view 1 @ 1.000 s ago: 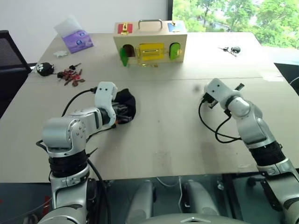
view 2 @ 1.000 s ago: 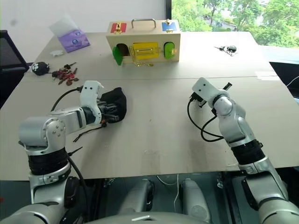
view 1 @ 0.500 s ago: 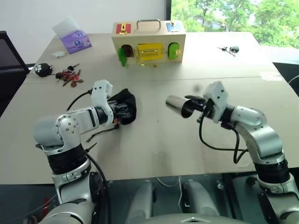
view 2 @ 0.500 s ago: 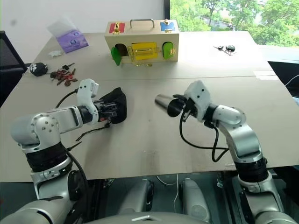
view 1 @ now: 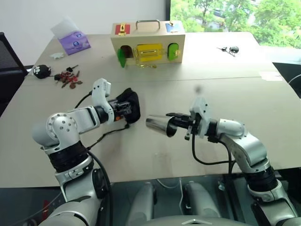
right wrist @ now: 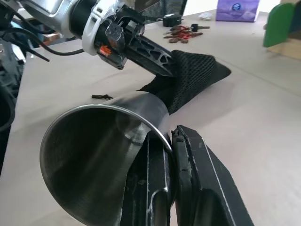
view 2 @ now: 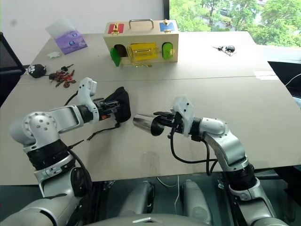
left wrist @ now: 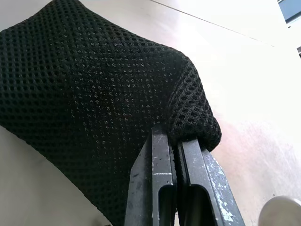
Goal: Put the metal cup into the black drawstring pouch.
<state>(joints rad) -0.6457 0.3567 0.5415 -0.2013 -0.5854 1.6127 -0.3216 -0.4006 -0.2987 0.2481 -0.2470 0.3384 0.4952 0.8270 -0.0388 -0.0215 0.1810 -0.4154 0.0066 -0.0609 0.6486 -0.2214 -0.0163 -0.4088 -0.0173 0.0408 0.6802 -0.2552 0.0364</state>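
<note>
Left eye view, surface (view 1: 155, 155): light wood top, both arms over its near half.
Left hand (view 1: 126, 108): fingers pinched shut on the edge of the black drawstring pouch (view 1: 132, 105); left wrist view shows the mesh fabric caught between the two black fingers (left wrist: 162, 183).
Black drawstring pouch: floppy mesh bag, left of the surface's middle, bunched past the left hand's tip; thin cord (view 1: 110, 133) trails toward the near edge.
Right hand (view 1: 175, 123): lying about level, pointing at the left hand, clamped on the rim of the metal cup (view 1: 157, 124).
Metal cup: held above the surface near its middle, on its side, base toward the pouch, mouth toward the right hand; right wrist view shows one finger inside the rim, one outside. Near the pouch, not touching.
Wooden box (view 1: 148, 41): far side, handle on top, coloured doors.
Keys (view 1: 68, 78): far left, red tags.
Purple packet (view 1: 75, 41): far left corner.
Small black item (view 1: 227, 49): far right.
</note>
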